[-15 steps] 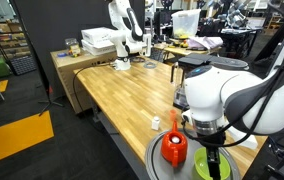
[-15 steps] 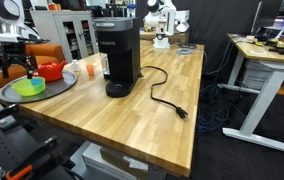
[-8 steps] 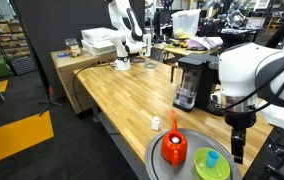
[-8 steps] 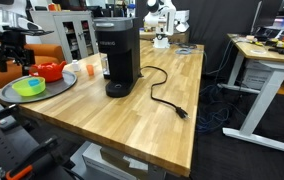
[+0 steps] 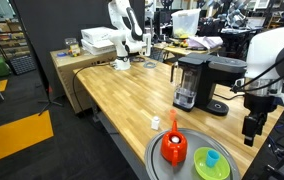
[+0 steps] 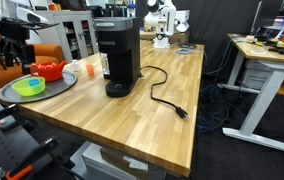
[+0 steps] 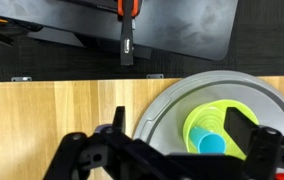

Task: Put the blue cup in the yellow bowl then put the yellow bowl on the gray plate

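The blue cup (image 7: 214, 143) sits inside the yellow bowl (image 7: 202, 118), and the bowl rests on the gray plate (image 7: 167, 102) — so, as far as I can judge, both steps are done. All three lie below the claw (image 7: 179, 130), the bowl nearer one finger than the other. The fingers (image 7: 240, 128) stand wide apart with nothing between them. In an exterior view the claw (image 5: 252, 130) hangs above the plate and off to its side, touching nothing.

A red kettle (image 5: 175, 148) shares the plate, just beside the bowl on the side away from the claw. A small white cylinder (image 5: 155, 123) stands on the table (image 5: 122, 95) beyond the kettle, and a black coffee machine (image 5: 192, 80) is further back still.

What could go wrong is mostly a careless descent. A finger catching the bowl's rim would likely tip it, since it looks like light plastic, and spill the cup out. A sideways sweep at low height could push the bowl into the kettle. The plate also seems close to the table's edge — a hard shove might slide it off.
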Available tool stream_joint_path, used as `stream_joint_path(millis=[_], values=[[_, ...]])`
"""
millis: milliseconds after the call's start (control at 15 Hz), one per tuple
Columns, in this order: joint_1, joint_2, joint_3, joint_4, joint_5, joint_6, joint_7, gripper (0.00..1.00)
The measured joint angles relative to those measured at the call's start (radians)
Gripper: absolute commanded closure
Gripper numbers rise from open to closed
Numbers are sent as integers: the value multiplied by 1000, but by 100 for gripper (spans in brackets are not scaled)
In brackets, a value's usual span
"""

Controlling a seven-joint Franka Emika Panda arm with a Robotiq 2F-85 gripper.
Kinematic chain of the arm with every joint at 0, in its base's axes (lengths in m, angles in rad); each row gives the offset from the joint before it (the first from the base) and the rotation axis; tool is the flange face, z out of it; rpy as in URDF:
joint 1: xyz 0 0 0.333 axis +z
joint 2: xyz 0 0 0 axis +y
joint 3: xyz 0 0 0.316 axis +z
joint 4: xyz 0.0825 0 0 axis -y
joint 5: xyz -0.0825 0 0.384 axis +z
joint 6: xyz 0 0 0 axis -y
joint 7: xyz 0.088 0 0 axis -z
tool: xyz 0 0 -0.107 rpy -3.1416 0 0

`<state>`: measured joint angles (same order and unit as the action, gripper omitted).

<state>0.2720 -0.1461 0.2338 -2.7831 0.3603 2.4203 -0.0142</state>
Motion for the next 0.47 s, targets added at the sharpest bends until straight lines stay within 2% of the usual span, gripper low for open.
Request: stream_joint_path(millis=[467], values=[[-15, -17, -21, 7, -5, 0, 42, 0]])
